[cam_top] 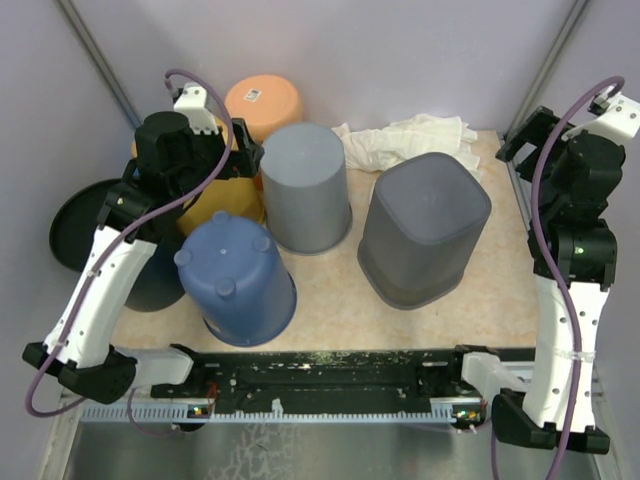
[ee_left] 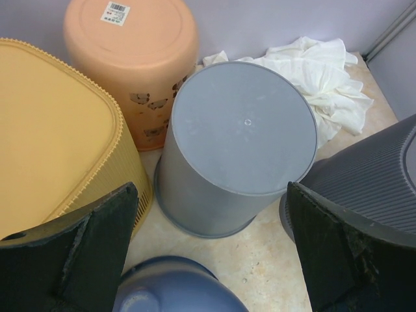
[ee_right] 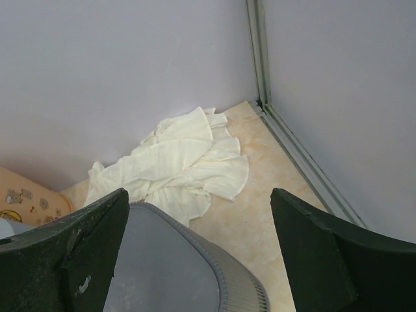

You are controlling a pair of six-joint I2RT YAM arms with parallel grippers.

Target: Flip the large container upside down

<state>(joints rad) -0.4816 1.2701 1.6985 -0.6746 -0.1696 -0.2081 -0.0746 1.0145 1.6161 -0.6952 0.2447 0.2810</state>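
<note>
The large dark grey container (cam_top: 425, 228) already stands base-up at three o'clock of the table's middle, but the large black one at the left still stands open side up, so the flip is still to be done. Left gripper (ee_left: 208, 250) and right gripper (ee_right: 198, 250) gape wide, holding nothing. Beige marbled tabletop (cam_top: 332, 290), white cloth (cam_top: 410, 138) at one o'clock, lilac walls (cam_top: 400, 50).

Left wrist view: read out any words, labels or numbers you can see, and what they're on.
Barcode sticker on the peach bin's upturned base: print too small to read.
Small brown motifs on that bin's side: no legible words.
No other text on anything else in view.
</note>
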